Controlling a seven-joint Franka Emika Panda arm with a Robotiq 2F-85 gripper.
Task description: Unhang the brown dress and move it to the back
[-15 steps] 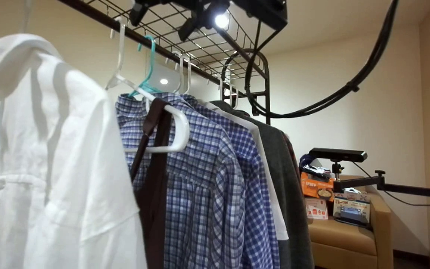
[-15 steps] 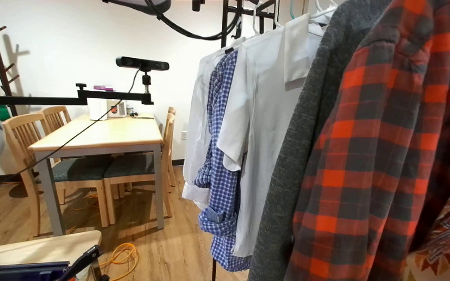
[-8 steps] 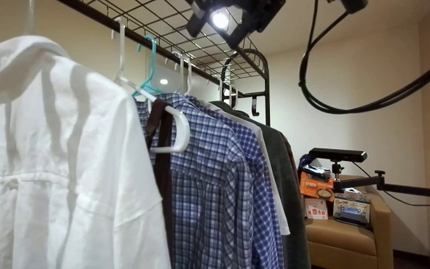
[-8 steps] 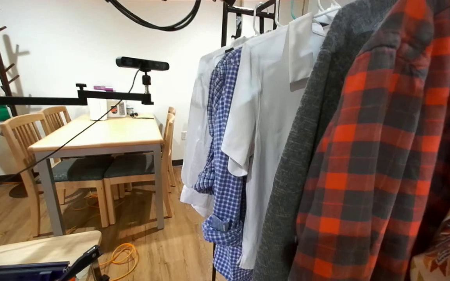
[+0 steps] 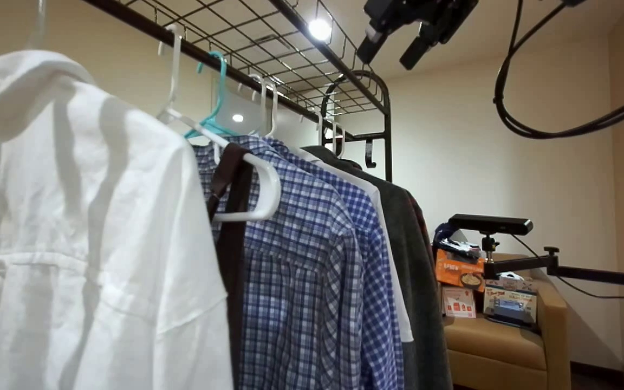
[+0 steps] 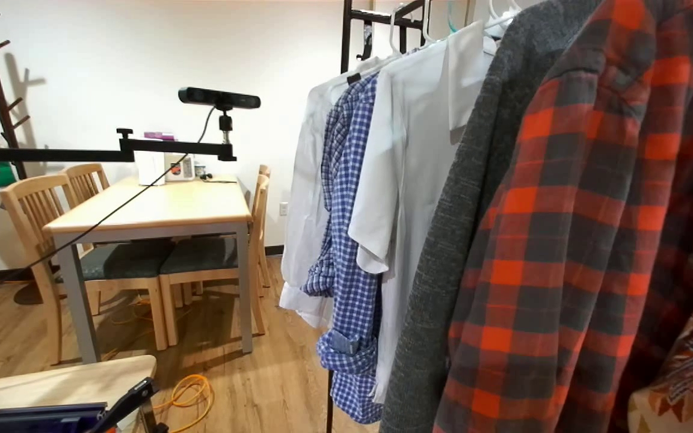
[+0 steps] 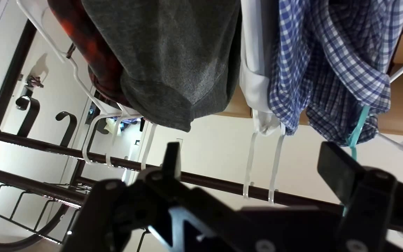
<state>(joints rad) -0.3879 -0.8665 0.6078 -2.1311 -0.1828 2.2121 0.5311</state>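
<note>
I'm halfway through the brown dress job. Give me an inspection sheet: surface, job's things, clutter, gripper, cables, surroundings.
Surface: dark rail bears the clothes.
Job's things: brown dress not yet unhung, strap over a white hanger, between a white shirt and a blue-and-white plaid shirt; its hem is out of view.
Clutter: charcoal garment and red-and-black plaid shirt farther along; packages on a tan armchair.
Gripper: the gripper is open, holding nothing.
Cables: black cable loop hangs apart from the clothes; orange cord lies on the floor.
Surroundings: wooden table with chairs; camera on a black arm.
</note>
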